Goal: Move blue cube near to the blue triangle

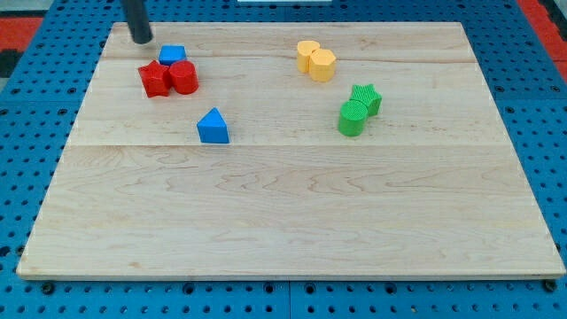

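Note:
The blue cube [173, 55] sits near the view's top left, touching the two red blocks below it. The blue triangle [213, 127] lies lower and a little to the right, apart from them. My tip [142, 39] is at the view's top left, just left of and slightly above the blue cube, with a small gap between them.
A red star-like block [154, 79] and a red cylinder [184, 77] sit side by side under the blue cube. Two yellow blocks [316, 61] lie at top centre. A green cylinder [352, 118] and a green star [366, 97] lie at the right. The wooden board [292, 221] rests on a blue pegboard.

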